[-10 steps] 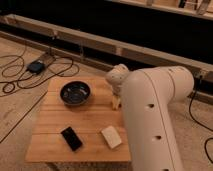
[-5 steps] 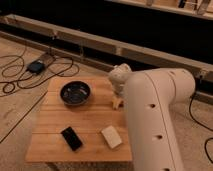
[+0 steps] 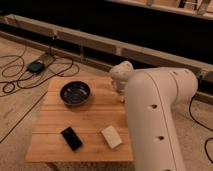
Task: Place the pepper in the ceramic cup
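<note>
My gripper (image 3: 120,93) hangs from the pale wrist at the far right edge of the wooden table (image 3: 55,145), pointing down toward the tabletop. My thick white arm (image 3: 155,115) covers the table's right side. No dark red-brown pepper shows in this view. No off-white ceramic cup shows either; both may be hidden behind the arm or wrist. I cannot tell whether the gripper holds anything.
A wide dark bowl (image 3: 75,93) stands at the table's back left. A flat black object (image 3: 72,138) and a pale rectangular block (image 3: 111,136) lie near the front edge. Cables and a small box (image 3: 36,66) lie on the floor to the left. A dark wall runs behind.
The wrist has shifted very slightly to the right. The things still on the table have not moved.
</note>
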`<control>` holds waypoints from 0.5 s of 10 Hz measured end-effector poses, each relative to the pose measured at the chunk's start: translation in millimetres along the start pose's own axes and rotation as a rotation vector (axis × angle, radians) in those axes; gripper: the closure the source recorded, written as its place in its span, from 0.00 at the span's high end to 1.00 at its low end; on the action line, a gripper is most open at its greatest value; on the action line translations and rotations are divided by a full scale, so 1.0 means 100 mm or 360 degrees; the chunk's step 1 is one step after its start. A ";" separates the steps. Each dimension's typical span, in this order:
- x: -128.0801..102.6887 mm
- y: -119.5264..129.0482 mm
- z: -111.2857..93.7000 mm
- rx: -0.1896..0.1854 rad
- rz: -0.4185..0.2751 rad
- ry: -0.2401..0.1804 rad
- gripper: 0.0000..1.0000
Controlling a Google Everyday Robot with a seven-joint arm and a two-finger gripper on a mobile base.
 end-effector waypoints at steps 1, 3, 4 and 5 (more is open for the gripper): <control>-0.04 -0.01 -0.07 0.0006 -0.0012 -0.0004 0.00; -0.13 -0.06 -0.27 0.0042 -0.0033 -0.0031 0.00; -0.14 -0.11 -0.37 0.0063 -0.0033 -0.0047 0.00; -0.14 -0.14 -0.47 0.0076 -0.0022 -0.0068 0.00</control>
